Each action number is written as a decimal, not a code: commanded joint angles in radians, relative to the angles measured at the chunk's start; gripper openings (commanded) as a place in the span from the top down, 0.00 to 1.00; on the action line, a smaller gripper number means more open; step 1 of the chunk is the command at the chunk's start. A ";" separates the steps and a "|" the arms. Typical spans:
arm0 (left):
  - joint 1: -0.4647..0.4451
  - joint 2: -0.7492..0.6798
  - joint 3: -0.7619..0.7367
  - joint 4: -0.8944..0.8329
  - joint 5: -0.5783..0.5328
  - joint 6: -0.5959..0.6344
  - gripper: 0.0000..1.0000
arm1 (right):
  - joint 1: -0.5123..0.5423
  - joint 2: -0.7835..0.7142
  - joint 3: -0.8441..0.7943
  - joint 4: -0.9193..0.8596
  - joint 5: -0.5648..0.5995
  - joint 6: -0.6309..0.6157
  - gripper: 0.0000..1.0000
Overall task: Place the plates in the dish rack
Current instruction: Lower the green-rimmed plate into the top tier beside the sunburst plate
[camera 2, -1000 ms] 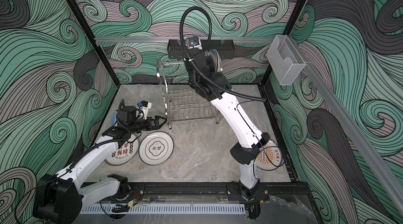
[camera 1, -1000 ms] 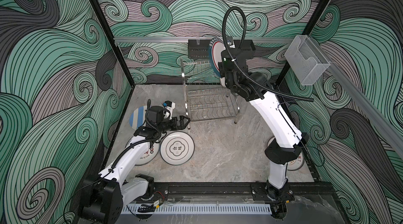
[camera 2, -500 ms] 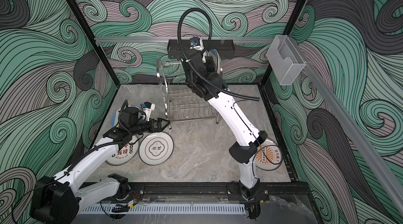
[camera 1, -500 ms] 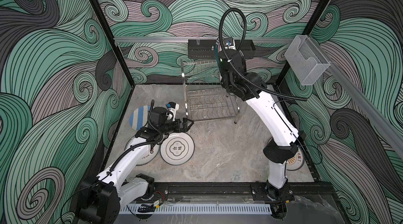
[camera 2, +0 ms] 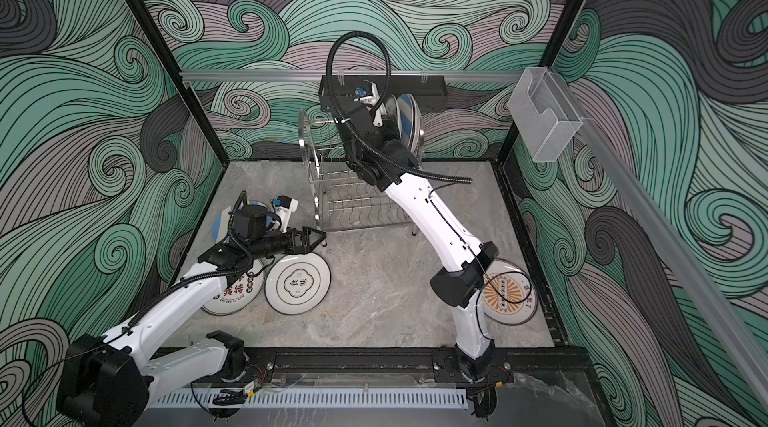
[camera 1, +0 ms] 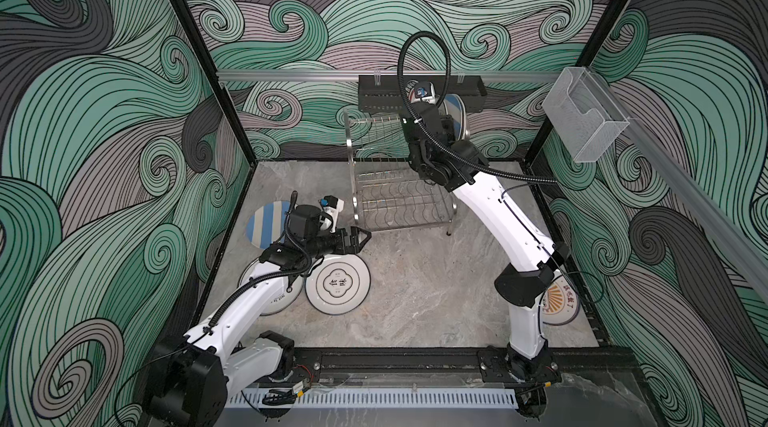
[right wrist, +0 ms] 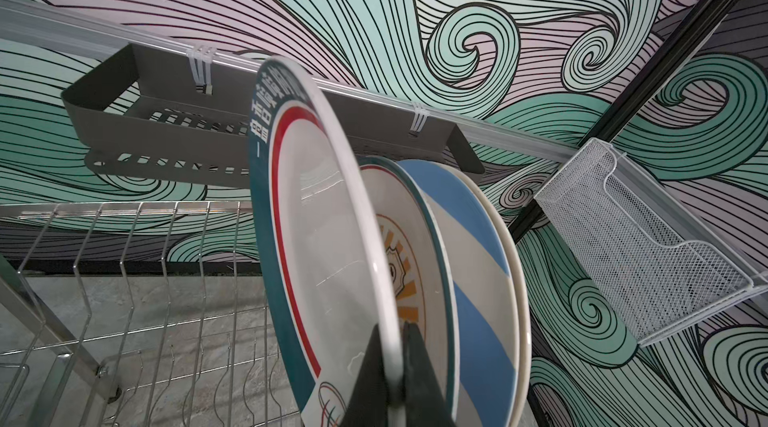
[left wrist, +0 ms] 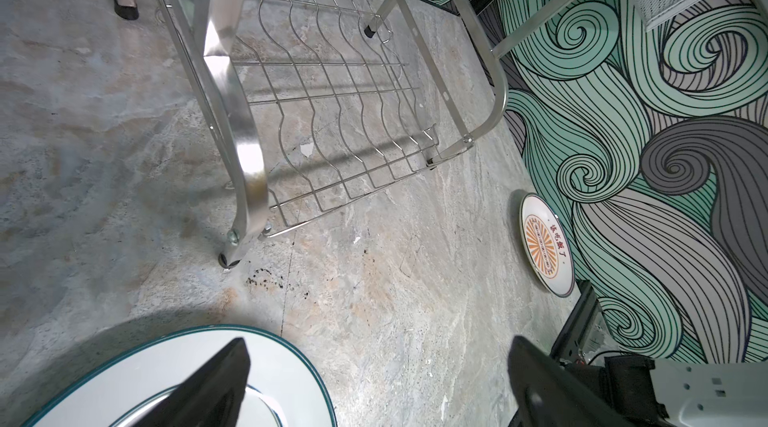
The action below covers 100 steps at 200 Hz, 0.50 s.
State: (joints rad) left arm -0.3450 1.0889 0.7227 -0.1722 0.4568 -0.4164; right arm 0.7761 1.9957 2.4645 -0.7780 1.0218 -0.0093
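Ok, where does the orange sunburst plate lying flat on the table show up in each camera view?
Both top views: the orange sunburst plate lies flat at the lower right, partly behind the right arm.
Left wrist: lying flat past the dish rack, beside the patterned wall.
Right wrist: not in it.
Shared landmark: the dish rack, seen in all four.

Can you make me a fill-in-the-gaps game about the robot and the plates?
The left claw is ___ and holds nothing.
The plate in the right claw has a teal band and a ___ ring.
The striped plate on the table is white and ___.
In the top views, ___ plates lie flat on the table.
Missing words: open, red, blue, four.
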 commanded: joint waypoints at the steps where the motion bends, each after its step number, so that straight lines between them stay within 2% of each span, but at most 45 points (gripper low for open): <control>1: -0.012 0.000 0.023 -0.021 -0.020 0.013 0.01 | 0.001 -0.006 0.000 0.056 0.037 0.041 1.00; 55: -0.020 0.003 0.020 -0.023 -0.026 0.014 0.01 | -0.026 -0.022 -0.031 0.056 0.072 0.057 1.00; 100: -0.020 0.005 0.020 -0.019 -0.026 0.016 0.01 | -0.032 -0.032 -0.060 0.062 0.054 0.071 1.00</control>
State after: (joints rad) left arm -0.3607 1.0893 0.7227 -0.1776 0.4416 -0.4145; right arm 0.7502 1.9938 2.4134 -0.7601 1.0439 0.0319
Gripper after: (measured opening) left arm 0.986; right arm 0.074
